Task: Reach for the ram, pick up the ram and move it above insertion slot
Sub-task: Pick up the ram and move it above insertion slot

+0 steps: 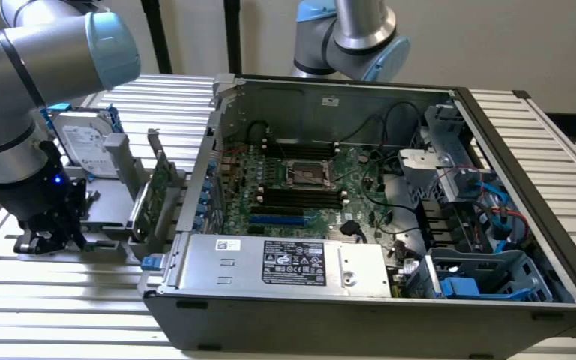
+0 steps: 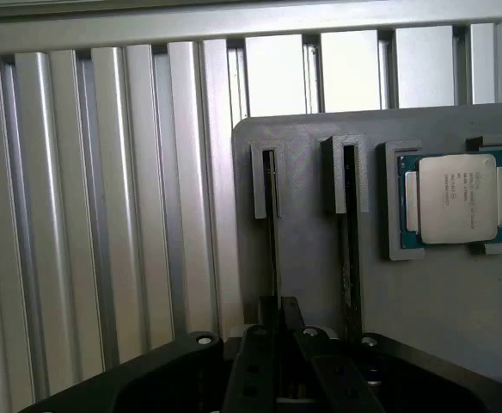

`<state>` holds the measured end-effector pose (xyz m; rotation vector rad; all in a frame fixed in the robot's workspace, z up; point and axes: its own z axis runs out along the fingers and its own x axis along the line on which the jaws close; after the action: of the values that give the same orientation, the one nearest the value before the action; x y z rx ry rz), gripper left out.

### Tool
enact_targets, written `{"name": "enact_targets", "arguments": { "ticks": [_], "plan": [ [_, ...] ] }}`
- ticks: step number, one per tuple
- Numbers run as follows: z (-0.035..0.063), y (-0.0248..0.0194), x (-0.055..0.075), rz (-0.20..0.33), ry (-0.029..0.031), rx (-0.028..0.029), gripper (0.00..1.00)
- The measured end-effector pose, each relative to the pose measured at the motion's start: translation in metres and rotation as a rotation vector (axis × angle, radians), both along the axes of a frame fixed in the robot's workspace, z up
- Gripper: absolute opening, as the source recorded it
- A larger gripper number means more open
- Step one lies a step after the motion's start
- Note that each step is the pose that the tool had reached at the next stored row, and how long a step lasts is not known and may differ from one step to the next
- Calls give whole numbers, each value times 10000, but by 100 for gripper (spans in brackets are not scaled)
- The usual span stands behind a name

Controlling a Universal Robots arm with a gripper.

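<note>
wrist view: the black two-finger gripper [image 2: 278, 311] has its fingers drawn in to a slim gap, pinching one end of the thin, dark, edge-on ram stick [image 2: 274, 224]. the ram stick stands in the slot along the grey plastic holder's [image 2: 307, 258] edge, next to the bare ribbed aluminium bench [image 2: 105, 215].

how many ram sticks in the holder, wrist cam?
2. Both stand edge-on in the gray holder: one ram stick in line with the gripper, the other ram stick between it and the CPU. More may be hidden outside the frame.
</note>
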<state>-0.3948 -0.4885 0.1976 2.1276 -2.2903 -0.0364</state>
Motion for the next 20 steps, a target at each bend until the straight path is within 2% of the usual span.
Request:
{"name": "enact_targets", "arguments": {
  "ticks": [7, 11, 15, 20],
  "plan": [
    [84, 0, 0, 0, 0, 0, 14],
    [170, 0, 0, 0, 1, -2, 14],
    [307, 0, 0, 0, 1, 0, 14],
    [535, 0, 0, 0, 0, -1, 14]
  ]
}}
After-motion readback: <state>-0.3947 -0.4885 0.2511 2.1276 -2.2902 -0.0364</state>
